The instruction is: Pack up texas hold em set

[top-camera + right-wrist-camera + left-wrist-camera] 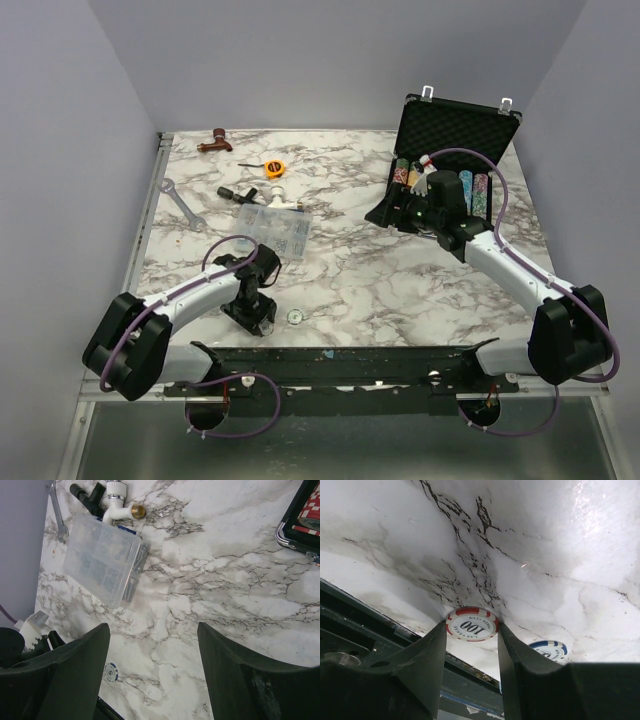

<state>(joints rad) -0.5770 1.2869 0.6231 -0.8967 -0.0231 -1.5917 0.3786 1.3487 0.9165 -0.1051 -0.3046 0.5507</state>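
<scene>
Red-and-white and marked 100, one loose chip (471, 624) lies flat on the tabletop (380, 270) at its 6 o'clock edge. The left end effector (252, 314) pinches it rim to rim, both tips touching and the chip not lifted. One blue-and-white chip (297, 317) lies loose at 3 o'clock of it, so two chips are outside the set. Mid-tabletop sits one clear compartment box (272, 230), no part of the job. Far off at 1 o'clock the black case (455, 125) stands lid-up with two silver latches (428, 92) on the lid. Chip rows (481, 190) fill its tray, but the arm hides some, so I cannot count them. The right end effector (152, 630) hovers by the case's near edge, spread wide and empty. I judge it mostly packed — two chips to stow, then lid down and latched.
</scene>
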